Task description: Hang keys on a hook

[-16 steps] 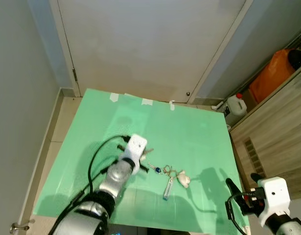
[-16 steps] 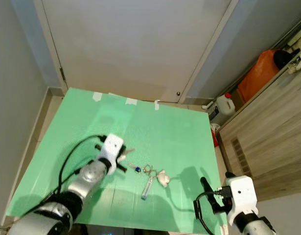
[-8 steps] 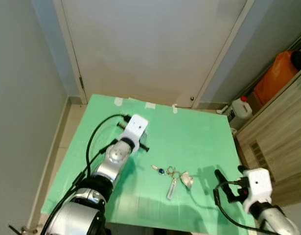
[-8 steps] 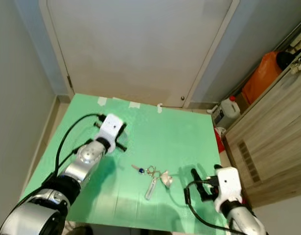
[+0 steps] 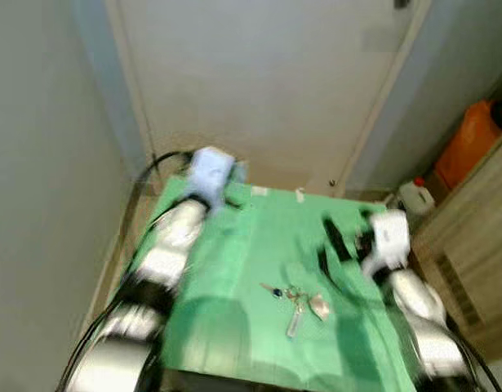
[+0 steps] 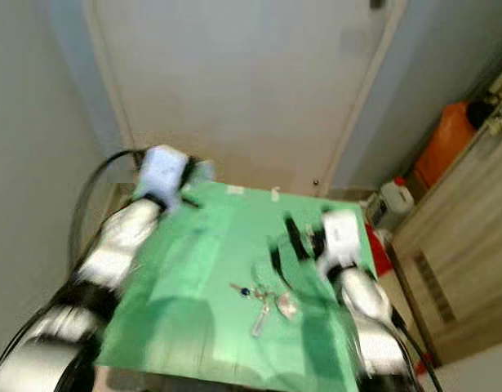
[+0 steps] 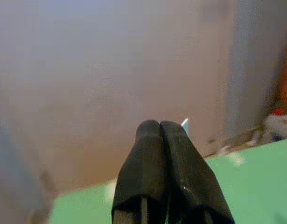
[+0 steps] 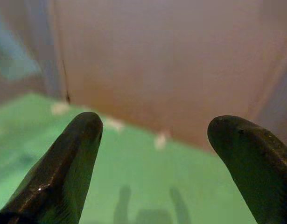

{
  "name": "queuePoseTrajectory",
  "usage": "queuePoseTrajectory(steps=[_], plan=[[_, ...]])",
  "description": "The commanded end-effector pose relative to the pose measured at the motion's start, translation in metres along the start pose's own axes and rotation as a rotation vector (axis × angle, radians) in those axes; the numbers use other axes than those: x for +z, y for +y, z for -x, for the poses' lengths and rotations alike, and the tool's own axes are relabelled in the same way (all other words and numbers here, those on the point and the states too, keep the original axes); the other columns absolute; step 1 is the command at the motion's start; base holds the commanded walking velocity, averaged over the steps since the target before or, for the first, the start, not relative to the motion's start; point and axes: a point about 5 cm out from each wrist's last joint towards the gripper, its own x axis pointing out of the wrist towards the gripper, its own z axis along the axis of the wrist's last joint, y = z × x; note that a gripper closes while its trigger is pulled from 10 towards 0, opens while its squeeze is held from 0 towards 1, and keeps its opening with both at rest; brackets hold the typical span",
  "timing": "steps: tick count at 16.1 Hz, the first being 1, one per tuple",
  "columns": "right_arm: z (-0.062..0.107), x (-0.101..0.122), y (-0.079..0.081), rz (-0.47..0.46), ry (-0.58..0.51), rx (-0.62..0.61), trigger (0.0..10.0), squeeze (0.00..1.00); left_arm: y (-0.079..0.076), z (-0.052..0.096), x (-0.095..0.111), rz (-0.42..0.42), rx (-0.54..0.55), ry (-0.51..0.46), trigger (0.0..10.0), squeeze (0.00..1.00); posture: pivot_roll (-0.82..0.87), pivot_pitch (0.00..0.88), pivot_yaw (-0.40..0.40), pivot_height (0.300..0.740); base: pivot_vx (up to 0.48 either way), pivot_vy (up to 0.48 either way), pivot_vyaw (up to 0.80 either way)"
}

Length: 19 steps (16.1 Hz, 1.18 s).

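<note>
Both arms have lifted since half a second ago, and the head view has swung and blurred with them.

Left side: my left gripper (image 7: 160, 128) is up near the far-left corner of the green mat (image 5: 234, 269), by the door (image 5: 267, 90); its fingers are pressed together on a thin, pale, see-through piece.

Centre: the keys (image 5: 295, 298) lie flat on the mat, a small bunch with a pale fob, touched by neither gripper.

Right side: my right gripper (image 8: 155, 135) hovers above the mat just beyond the keys, fingers spread wide and empty, pointing toward the door. Orange bag (image 5: 473, 135) and white jug (image 5: 415, 196) stand off the mat to the right.

Risk, as I judge it: the picture is smeared, so my aim is poor. A descent now could land beside the ring, or pinch only the fob and let the bunch slide on the slick mat. I cannot make out a hook.
</note>
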Motion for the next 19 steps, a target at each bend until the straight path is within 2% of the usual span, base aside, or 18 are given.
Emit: queuePoseTrajectory(steps=[1,4,5,6,8,11,15,17,19], plan=[[-0.002,-0.008,0.001,-0.038,0.034,-0.016,10.0,0.0,0.011,0.013,-0.003,0.022,0.053,0.008,0.0,0.22,-0.02,0.0,-0.047,0.74,0.0,0.0,0.0],[-0.011,-0.002,0.011,-0.053,0.018,0.002,10.0,0.0,0.027,0.043,-0.001,0.069,0.156,-0.007,0.0,0.23,0.01,0.0,-0.031,0.74,0.0,0.0,0.0],[-0.012,-0.003,0.014,-0.06,0.017,0.0,10.0,0.0,0.024,0.059,-0.001,0.154,0.188,-0.038,0.0,0.23,0.02,0.0,-0.034,0.74,0.0,0.0,0.0],[-0.01,-0.005,0.016,-0.066,0.018,0.0,10.0,0.0,0.011,0.071,0.0,0.21,0.159,-0.049,0.0,0.23,0.02,0.0,-0.035,0.74,0.0,0.0,0.0],[-0.005,-0.008,0.02,-0.081,0.025,0.005,10.0,0.0,-0.01,0.089,-0.003,0.265,0.1,-0.035,0.0,0.23,0.02,0.0,-0.043,0.74,0.0,0.0,0.0],[-0.002,-0.009,0.024,-0.094,0.025,0.011,10.0,0.0,-0.019,0.084,0.004,0.247,0.043,-0.029,0.0,0.23,0.02,0.0,-0.041,0.74,0.0,0.0,0.0],[-0.005,-0.008,0.027,-0.103,0.02,0.012,10.0,0.0,-0.016,0.081,0.009,0.243,0.047,-0.043,0.0,0.23,0.01,0.0,-0.04,0.74,0.0,0.0,0.0],[-0.004,-0.008,0.025,-0.103,0.022,0.006,10.0,0.0,-0.018,0.081,0.009,0.257,0.044,-0.049,0.0,0.24,0.01,0.0,-0.039,0.74,0.0,-0.427,0.0],[-0.002,-0.01,0.023,-0.106,0.027,-0.001,10.0,0.0,-0.021,0.08,0.01,0.256,0.032,-0.05,0.0,0.28,0.01,0.0,-0.038,0.74,0.0,-0.469,0.0]])
